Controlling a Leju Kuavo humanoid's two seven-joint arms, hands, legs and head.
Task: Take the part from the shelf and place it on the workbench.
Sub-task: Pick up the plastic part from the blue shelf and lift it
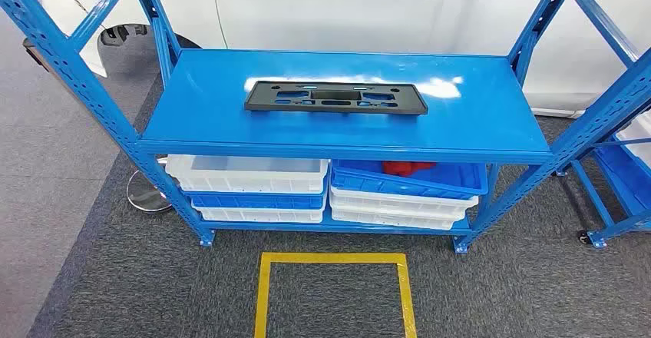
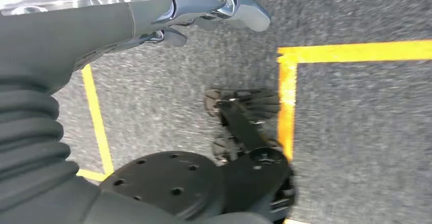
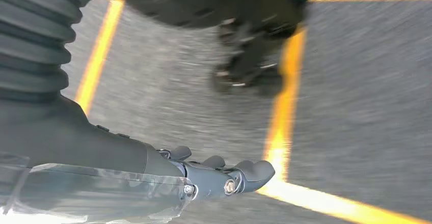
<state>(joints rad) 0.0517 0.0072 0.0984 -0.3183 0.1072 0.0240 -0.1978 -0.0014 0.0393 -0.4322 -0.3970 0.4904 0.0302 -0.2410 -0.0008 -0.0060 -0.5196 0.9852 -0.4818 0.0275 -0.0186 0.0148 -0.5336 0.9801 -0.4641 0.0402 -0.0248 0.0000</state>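
A flat black plastic part [image 1: 335,97] with several cut-outs lies lengthwise on the top board of the blue shelf [image 1: 215,119], a little behind its middle. My left hand [image 2: 204,5] hangs beside my body above grey carpet, its fingers loosely apart and holding nothing. My right hand [image 3: 224,175] hangs the same way over the carpet, fingers lightly bent, with nothing in it. Both hands are well away from the part.
Under the top board sit stacked white bins [image 1: 246,173] and a tilted blue bin [image 1: 453,180] holding red pieces [image 1: 408,167]. A yellow tape square [image 1: 335,259] marks the carpet before the shelf. A white car [image 1: 345,8] stands behind, another blue rack [image 1: 622,161] at right.
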